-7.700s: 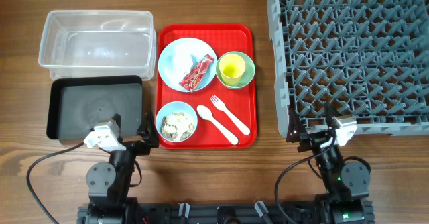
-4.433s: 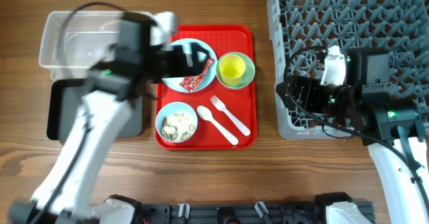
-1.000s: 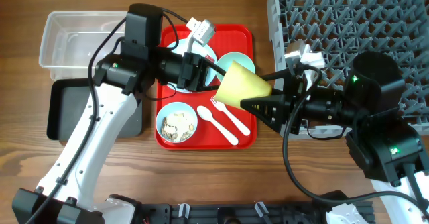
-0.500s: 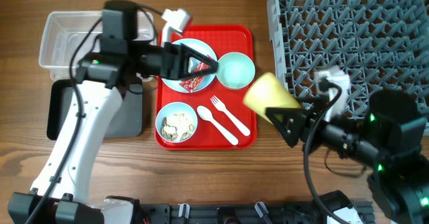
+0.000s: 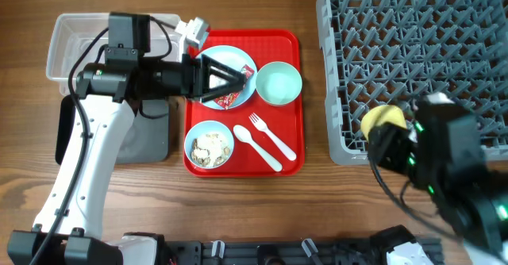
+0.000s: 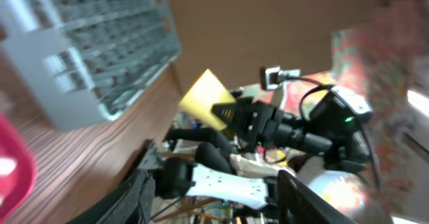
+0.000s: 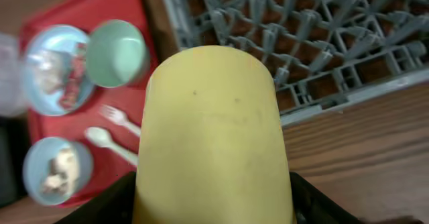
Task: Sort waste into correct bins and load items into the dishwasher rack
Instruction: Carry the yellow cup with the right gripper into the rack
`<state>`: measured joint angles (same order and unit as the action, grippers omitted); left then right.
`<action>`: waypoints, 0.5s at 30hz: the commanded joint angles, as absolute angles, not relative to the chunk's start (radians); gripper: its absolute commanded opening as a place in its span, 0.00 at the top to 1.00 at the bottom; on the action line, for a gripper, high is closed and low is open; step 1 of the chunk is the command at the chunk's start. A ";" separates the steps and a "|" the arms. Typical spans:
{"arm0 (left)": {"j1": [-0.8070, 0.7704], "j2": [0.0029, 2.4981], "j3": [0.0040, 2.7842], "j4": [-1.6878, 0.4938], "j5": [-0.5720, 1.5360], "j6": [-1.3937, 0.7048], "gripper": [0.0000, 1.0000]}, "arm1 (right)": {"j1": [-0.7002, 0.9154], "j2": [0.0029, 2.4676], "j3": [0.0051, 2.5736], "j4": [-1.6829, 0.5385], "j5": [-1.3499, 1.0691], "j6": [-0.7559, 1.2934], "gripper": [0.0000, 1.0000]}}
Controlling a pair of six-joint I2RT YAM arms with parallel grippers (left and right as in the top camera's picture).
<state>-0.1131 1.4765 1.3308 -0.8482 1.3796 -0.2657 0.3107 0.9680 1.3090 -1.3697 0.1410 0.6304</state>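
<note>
My right gripper is shut on the small yellow cup and holds it above the front left corner of the grey dishwasher rack. In the right wrist view the cup fills the middle, above the rack's edge. My left gripper is open and empty, level over the pale blue plate, with the red wrapper beside its tips. The left wrist view looks out towards the rack. The mint-green bowl, the small blue bowl of food scraps, the fork and the spoon lie on the red tray.
The clear tub stands at the back left, with the black tray in front of it, partly under my left arm. Bare wooden table lies between the red tray and the rack.
My right gripper has carried the yellow cup right, from beside the red tray to the rack's front left corner. My left arm has drawn back a little to the left.
</note>
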 commanded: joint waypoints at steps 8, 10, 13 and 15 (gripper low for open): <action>-0.116 1.309 1.339 -1.036 0.971 -0.178 0.36 | 0.295 1.335 1.324 -1.375 0.205 0.653 0.43; -0.116 1.272 1.339 -1.058 0.925 -0.178 0.34 | 0.251 1.385 1.324 -1.380 0.210 0.627 0.40; -0.116 1.237 1.339 -1.083 0.878 -0.178 0.32 | 0.184 1.422 1.324 -1.367 0.131 0.552 0.40; -0.116 1.219 1.339 -1.090 0.859 -0.178 0.31 | 0.135 1.444 1.324 -1.362 0.035 0.474 0.40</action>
<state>-0.1131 1.2602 1.3308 -1.0790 0.9550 -0.1997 0.2073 1.4117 1.3098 -1.3678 0.1566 0.5964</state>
